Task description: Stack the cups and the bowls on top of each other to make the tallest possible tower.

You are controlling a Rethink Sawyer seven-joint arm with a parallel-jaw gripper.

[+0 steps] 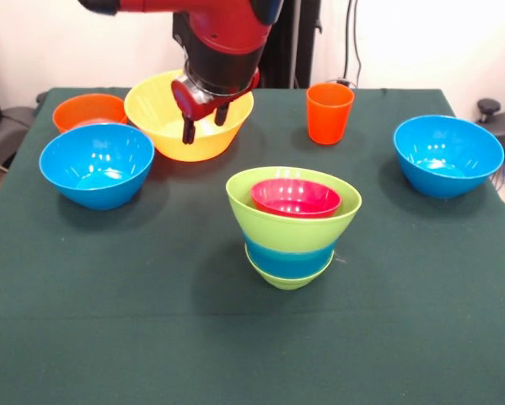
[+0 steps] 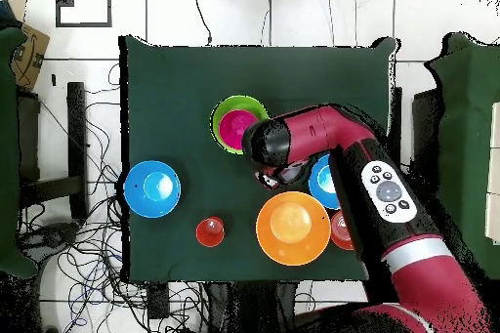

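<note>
Tower (image 1: 292,240) stands upright near table centre, long axis vertical, mouths up: glossy lime-green plastic bowl (image 1: 319,226) over a blue band and a lime base, holding a small red-pink bowl (image 1: 296,198). Orange plastic tumbler (image 1: 329,112) upright, mouth up, empty. Large yellow bowl (image 1: 163,126), two blue bowls (image 1: 96,164) (image 1: 448,154) and orange bowl (image 1: 88,110) sit separately, empty. Gripper (image 1: 201,122) hangs just in front of the yellow bowl, fingers apart, grasping nothing.

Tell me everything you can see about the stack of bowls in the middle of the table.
The tower is a short upright column of glossy plastic bowls on the green tablecloth. A small lime bowl sits at its base, a blue band shows above it, and a large lime green bowl flares widest on top. A small red-pink bowl rests inside that one. The gripper hangs apart from it, just in front of the yellow bowl.
</note>
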